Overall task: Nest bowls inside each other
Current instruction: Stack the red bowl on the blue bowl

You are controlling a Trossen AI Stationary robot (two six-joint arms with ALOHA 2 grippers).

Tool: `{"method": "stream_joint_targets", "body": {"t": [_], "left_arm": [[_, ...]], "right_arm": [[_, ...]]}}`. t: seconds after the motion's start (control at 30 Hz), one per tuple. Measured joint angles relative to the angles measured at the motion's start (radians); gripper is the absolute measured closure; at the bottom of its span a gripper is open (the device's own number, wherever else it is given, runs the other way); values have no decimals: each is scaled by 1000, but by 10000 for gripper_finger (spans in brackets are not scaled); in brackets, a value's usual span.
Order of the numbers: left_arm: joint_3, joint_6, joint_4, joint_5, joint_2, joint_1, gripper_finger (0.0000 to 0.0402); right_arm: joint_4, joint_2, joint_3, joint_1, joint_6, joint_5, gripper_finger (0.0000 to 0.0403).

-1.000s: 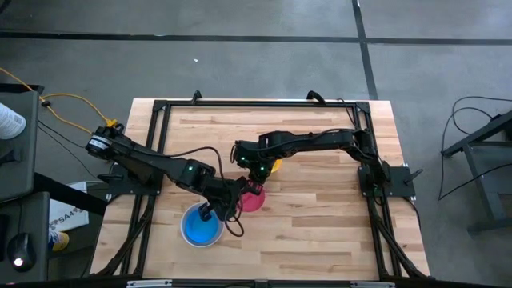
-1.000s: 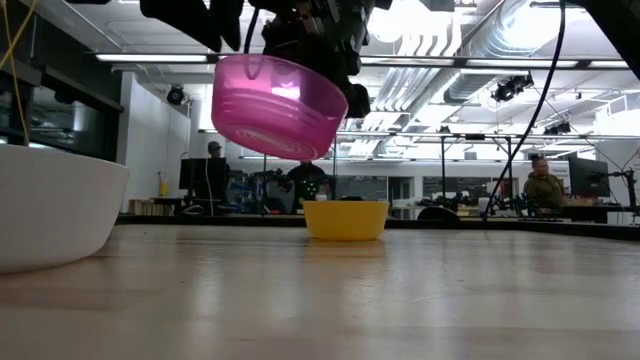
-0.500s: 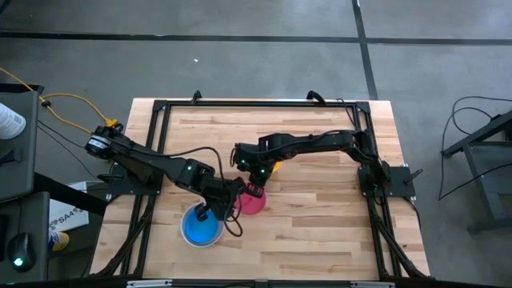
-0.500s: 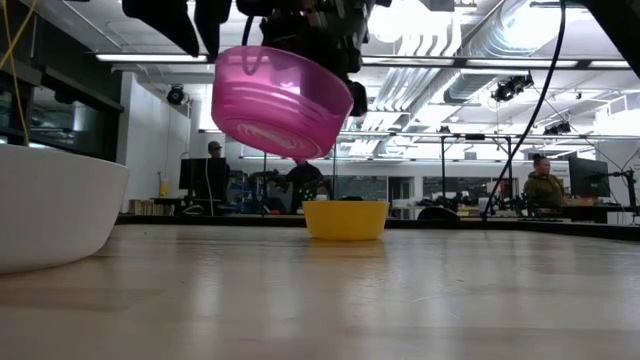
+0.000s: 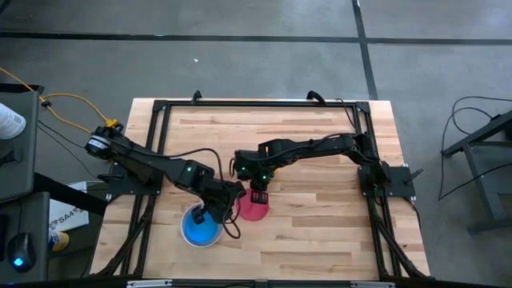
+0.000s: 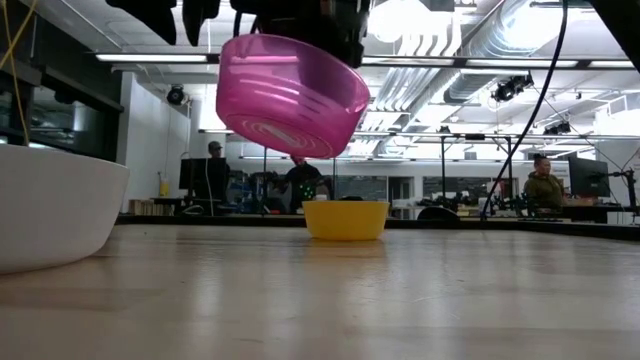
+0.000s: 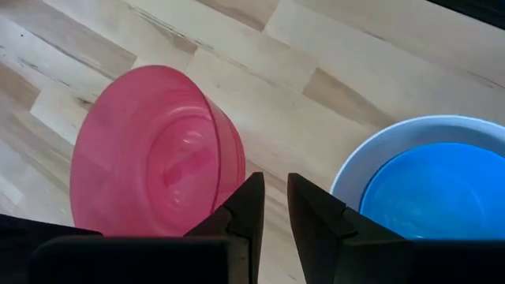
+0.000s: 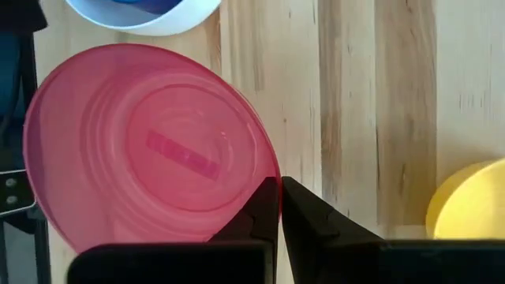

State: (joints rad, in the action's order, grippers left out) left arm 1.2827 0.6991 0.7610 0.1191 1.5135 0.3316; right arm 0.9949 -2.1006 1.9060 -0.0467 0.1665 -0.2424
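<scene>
The translucent pink-red round plastic bowl hangs in the air above the wooden table, tilted, its base turned down and toward the low camera. It is pinched at the rim from one side. The right gripper has its fingers closed tight on the rim, the bowl's hollow spreading out just beyond the fingertips in the right wrist view. The left gripper hangs beside the bowl with a narrow gap between its fingers, the bowl's wall rising just past them.

From above, the right arm reaches across from the right edge of the table toward the middle, its wrist bent down over the bowl. The left arm stretches in from the left edge, its gripper between the pink-red bowl and the white round plastic bowl.

That white bowl sits on the table just beside the lifted one, with a blue round plastic bowl nested inside it. A yellow round plastic bowl stands farther back on the table, apart from the others.
</scene>
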Motion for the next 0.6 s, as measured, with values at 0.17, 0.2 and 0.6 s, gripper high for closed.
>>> {"method": "stream_joint_targets", "body": {"t": [0.17, 0.2, 0.6], "left_arm": [[0, 30, -30, -20, 0, 19, 343], [0, 32, -35, -31, -3, 24, 343], [1, 57, -66, -24, -7, 23, 343]], "right_arm": [[-39, -1, 0, -2, -31, -34, 400], [-45, -1, 0, -4, -33, -36, 400], [-46, -2, -1, -6, -29, -36, 400]]}}
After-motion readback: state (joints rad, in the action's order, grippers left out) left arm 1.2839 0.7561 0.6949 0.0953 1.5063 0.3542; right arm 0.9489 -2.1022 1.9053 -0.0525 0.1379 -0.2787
